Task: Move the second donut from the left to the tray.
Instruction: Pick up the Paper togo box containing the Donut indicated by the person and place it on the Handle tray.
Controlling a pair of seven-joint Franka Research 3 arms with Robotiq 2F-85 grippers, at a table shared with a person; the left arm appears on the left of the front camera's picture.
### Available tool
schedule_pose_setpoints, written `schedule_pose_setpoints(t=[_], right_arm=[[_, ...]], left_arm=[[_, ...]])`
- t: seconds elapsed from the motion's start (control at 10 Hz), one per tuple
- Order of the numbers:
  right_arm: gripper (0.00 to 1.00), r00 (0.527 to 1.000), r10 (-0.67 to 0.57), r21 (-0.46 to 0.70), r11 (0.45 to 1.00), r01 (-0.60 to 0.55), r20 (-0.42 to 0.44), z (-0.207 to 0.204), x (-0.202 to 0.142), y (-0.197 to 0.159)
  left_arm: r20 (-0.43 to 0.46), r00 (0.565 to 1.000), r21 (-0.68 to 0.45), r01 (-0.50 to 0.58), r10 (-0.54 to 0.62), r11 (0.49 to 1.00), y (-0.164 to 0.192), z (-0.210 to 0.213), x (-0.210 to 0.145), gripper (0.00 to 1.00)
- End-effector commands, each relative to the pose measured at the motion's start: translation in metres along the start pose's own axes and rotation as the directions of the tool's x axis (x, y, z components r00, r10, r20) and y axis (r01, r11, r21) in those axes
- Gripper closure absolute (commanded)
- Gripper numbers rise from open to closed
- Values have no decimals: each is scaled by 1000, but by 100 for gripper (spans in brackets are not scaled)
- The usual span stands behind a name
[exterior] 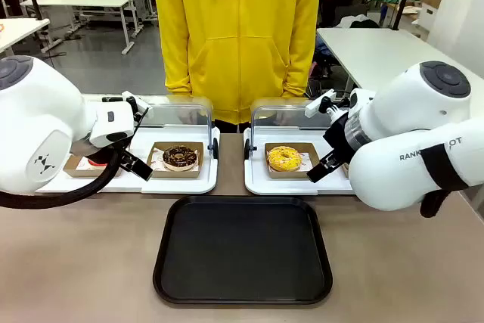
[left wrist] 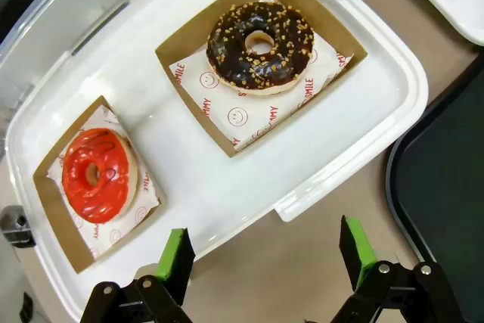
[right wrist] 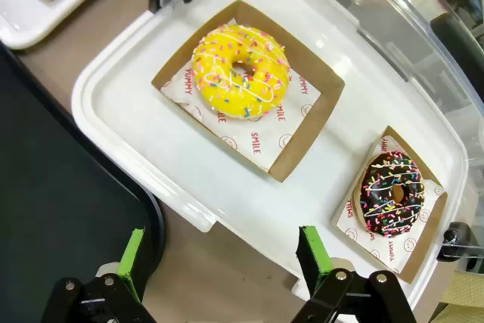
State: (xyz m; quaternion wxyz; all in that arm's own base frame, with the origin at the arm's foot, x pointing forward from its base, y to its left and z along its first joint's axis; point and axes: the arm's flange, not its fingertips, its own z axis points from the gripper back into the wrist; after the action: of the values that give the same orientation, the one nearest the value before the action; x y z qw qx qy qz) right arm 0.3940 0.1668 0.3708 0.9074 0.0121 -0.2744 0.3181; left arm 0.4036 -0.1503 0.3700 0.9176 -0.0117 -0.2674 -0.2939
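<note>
My left fingers [left wrist: 178,259] stand wide apart, holding nothing, over bare worktop [left wrist: 302,277]. Just ahead of them runs the rim of a white tray [left wrist: 249,187]. Off beyond the right-hand finger lies the black tray [left wrist: 446,187], with nothing in it. Farther ahead, about on the line between the fingers, the chocolate donut [left wrist: 260,47] sits in its cardboard holder [left wrist: 189,96] on the white tray. It is apart from the red donut [left wrist: 97,174], which lies ahead of my left-hand finger in a holder of its own.

I judge this the reach. I should clear the rim, square up to the holder, which lies diagonal to me, and pinch cardboard, not glaze.

My right fingers [right wrist: 308,251] are apart too, and empty. Ahead of them a second white tray [right wrist: 136,134] holds a yellow donut [right wrist: 240,72] and, off to the right, a sprinkled donut [right wrist: 392,193].
</note>
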Motion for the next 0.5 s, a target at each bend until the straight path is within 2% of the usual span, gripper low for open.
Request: schedule_pose_setpoints(t=[0.0, 0.4], right_arm=[[0, 1000, 0, 0, 1000, 0, 0, 0, 0, 0], [0, 1000, 0, 0, 1000, 0, 0, 0, 0, 0]], left_arm=[[0, 1000, 0, 0, 0, 1000, 0, 0, 0, 0], [0, 1000, 0, 0, 0, 1000, 0, 0, 0, 0]])
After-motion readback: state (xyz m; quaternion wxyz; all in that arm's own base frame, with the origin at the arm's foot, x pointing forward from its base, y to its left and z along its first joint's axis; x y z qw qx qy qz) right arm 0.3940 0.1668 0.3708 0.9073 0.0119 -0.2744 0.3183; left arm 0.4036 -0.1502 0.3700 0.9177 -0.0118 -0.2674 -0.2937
